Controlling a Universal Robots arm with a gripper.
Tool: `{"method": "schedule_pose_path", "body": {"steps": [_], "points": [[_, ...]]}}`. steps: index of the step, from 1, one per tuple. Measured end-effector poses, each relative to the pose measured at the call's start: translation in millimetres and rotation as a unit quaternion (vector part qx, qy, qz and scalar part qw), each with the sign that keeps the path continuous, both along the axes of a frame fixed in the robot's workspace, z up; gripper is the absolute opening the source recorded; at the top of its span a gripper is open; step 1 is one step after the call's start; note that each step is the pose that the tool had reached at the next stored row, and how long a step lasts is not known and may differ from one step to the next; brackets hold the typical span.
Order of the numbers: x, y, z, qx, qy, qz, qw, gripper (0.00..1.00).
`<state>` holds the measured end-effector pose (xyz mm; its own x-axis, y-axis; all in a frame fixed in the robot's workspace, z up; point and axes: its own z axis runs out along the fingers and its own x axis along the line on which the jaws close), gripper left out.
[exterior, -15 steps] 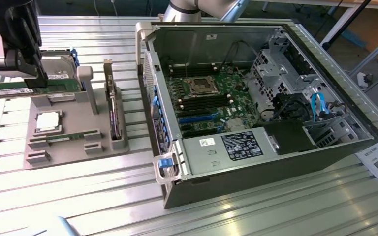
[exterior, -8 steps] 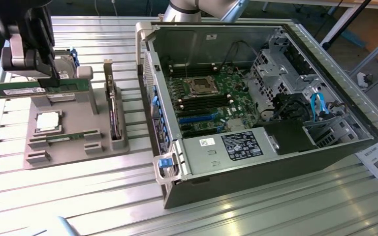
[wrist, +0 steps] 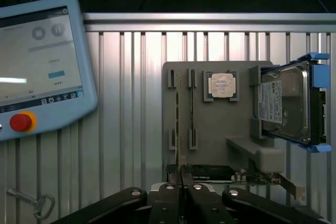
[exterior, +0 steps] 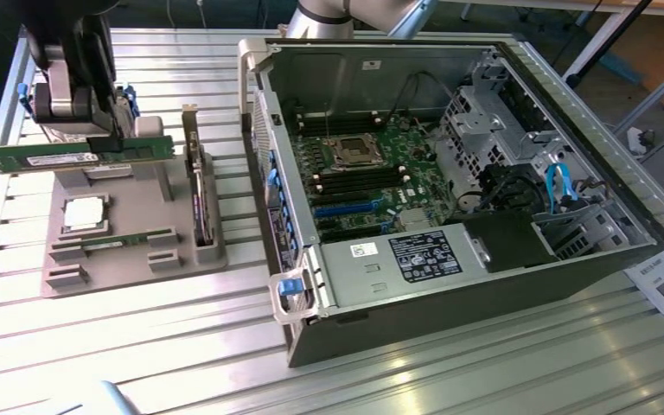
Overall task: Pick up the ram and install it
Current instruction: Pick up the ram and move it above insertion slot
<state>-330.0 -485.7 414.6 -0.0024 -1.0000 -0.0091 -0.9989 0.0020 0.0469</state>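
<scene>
The slim green circuit-board ram stick [exterior: 79, 156] is hanging level on its long edge, clear above the grey holder tray [exterior: 148, 206], at the exterior view's left.

The exterior camera is looking down from afar, while the wrist camera is peering straight down from close behind the black metal gripper [wrist: 181, 184], both sharing the grey plastic parts tray [wrist: 215, 129] beneath it.

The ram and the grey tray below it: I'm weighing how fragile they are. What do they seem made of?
Ram: green circuit board with a white label, likely fibreglass laminate. Grey tray: matte, even grey with blocky slots, probably plastic, though the look leaves it open.
</scene>
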Motion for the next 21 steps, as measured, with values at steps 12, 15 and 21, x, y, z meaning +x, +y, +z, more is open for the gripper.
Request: {"method": "schedule_pose_path", "body": {"steps": [12,15,21], "points": [[18.1,-0.3,0.0,0.0000,0.0000,0.000,1.0000,0.12],[22.3,-0.4,0.0,0.0000,0.0001,0.000,1.0000,0.12],[34.9,-0.4,0.0,0.0000,0.0002,0.000,1.0000,0.12]]}}
